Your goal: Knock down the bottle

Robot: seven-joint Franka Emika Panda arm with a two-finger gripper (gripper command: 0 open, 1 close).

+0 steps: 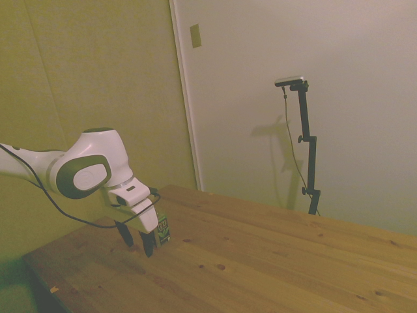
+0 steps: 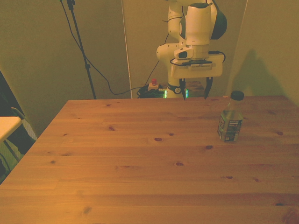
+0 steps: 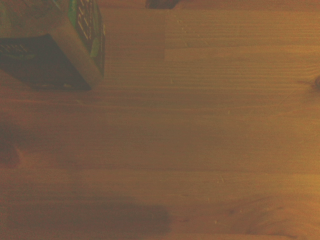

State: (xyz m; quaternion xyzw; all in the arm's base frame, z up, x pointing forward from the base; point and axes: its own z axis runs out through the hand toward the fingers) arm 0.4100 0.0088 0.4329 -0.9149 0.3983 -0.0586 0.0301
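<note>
Standing upright on the desk (image 2: 140, 154), the bottle (image 2: 230, 122) is sitting toward the front view's right of the claw (image 2: 195, 87), nearer the camera, while the claw is hovering with fingers apart, so I'm guessing a sideways swipe topples it.

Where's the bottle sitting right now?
The bottle stands upright on the wooden table, toward the front view's right and the far edge. The open pincer hangs just to its left there, apart from it.
</note>
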